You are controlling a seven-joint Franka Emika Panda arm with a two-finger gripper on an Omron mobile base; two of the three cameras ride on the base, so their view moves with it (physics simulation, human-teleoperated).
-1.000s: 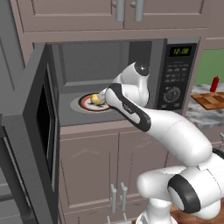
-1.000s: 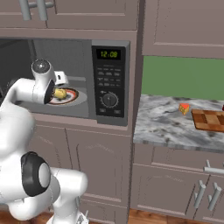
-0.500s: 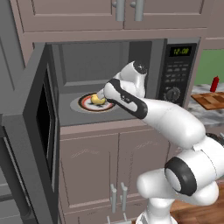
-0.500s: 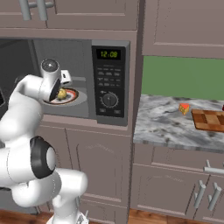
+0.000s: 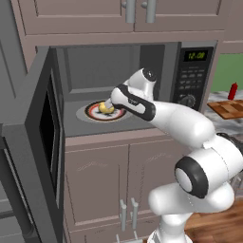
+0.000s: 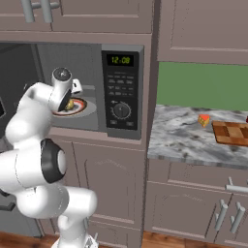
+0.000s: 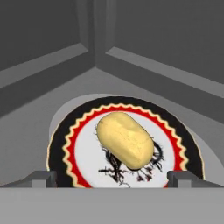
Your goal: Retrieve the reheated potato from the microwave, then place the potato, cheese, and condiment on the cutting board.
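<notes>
The microwave point(image 5: 194, 71) point(image 6: 120, 92) stands with its door point(image 5: 42, 137) swung wide to the left. Inside, the pale-yellow potato point(image 5: 105, 108) point(image 6: 69, 103) point(image 7: 124, 140) lies on a round plate point(image 5: 92, 113) point(image 7: 78, 127) with a red and black rim. My gripper point(image 5: 110, 102) point(image 7: 111, 177) is inside the cavity, just short of the potato and open, one fingertip on each side of its near end. The orange cheese point(image 6: 204, 119) lies on the counter beside the checkered cutting board point(image 5: 230, 108) point(image 6: 232, 133). The red condiment point(image 5: 233, 90) stands behind the board.
The microwave's walls and roof close in around my hand. Its open door juts out at the left of the arm. A marble counter point(image 6: 179, 140) runs to the right of the microwave, with cabinet doors point(image 5: 99, 185) below.
My hand has reached further into the microwave and come down toward the potato. The jaws have stayed wide apart. The potato and plate have not moved.
</notes>
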